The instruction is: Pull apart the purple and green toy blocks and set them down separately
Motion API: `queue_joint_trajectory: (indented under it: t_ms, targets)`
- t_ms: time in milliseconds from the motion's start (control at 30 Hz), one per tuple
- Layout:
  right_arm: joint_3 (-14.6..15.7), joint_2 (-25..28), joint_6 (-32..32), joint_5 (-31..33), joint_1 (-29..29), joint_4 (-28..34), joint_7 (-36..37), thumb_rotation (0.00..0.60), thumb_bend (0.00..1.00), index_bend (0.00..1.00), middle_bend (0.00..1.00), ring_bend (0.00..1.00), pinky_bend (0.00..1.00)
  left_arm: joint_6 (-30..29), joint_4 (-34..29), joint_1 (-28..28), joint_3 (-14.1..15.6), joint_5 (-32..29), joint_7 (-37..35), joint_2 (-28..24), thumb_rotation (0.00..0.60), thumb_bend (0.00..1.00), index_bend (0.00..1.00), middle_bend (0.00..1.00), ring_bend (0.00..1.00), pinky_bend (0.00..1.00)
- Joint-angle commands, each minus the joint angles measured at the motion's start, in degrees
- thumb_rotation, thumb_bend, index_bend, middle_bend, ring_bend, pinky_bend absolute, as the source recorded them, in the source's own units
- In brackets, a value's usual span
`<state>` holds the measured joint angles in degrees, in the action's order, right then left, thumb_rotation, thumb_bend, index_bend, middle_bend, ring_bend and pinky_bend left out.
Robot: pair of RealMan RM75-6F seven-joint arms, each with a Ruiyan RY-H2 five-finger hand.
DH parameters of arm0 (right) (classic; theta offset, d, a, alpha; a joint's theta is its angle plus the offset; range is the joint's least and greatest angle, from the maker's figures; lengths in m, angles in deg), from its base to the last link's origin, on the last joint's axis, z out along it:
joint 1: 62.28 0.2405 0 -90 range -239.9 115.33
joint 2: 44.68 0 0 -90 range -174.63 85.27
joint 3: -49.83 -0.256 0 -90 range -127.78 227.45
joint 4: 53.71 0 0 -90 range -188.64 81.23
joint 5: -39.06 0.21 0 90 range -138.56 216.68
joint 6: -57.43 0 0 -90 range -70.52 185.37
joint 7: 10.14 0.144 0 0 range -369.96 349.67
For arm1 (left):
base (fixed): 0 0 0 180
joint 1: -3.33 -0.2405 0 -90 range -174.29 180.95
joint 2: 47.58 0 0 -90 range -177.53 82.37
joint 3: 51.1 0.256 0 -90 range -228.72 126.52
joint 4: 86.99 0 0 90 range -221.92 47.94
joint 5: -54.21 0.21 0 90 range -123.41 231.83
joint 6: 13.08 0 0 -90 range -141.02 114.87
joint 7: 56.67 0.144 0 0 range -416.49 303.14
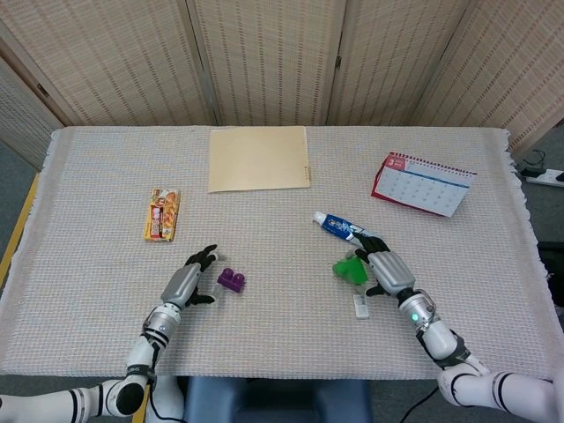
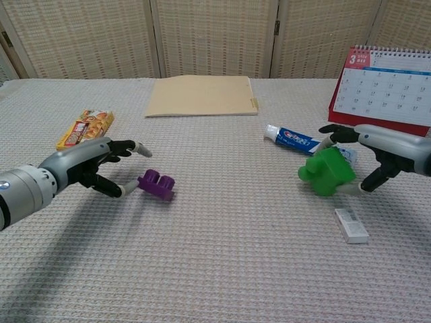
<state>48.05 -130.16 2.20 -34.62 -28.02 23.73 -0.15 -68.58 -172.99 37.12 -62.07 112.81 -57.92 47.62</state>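
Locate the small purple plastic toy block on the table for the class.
In the head view, the purple plastic toy block lies on the table's near left, beside the left hand.

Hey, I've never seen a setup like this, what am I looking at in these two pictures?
These are two robot arms with humanlike hands at a cloth-covered table. One picture looks down from the robot's head, the other forward from its chest. The left hand is open beside a purple block lying on the cloth. The right hand holds a green block low over the table. Also there: a folder, a snack pack, toothpaste, a calendar and a small white item.
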Motion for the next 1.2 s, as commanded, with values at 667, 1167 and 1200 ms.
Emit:
queue_joint_trajectory:
  t_ms: [667, 1167, 1200]
  targets:
    - [1.9, 3.3, -29.4, -5.2, -16.0, 12.4, -39.2, 0.600, 0.35, 0.00, 0.00, 0.00, 0.00, -30.3, -13.0, -15.4, 9.7, 25.6, 17.9, -20.5, 0.600, 0.25, 0.00, 0.00, 0.00, 0.00]
    - [-2.4, 0.9, -27.6, 1.5, -18.1, 10.1, -46.8, 0.600, 0.35, 0.00, 0.00, 0.00, 0.00, -24.4, -8.4, -21.4, 9.0, 12.9, 7.0, -30.7, 0.600, 0.26, 0.00, 0.00, 0.00, 0.00]
    - [-2.4, 1.0, -27.3, 1.4, -18.0, 10.3, -46.7, 0.600, 0.35, 0.00, 0.00, 0.00, 0.00, -23.2, -8.4, -21.2, 9.0, 12.5, 6.3, -31.1, 0.600, 0.26, 0.00, 0.00, 0.00, 0.00]
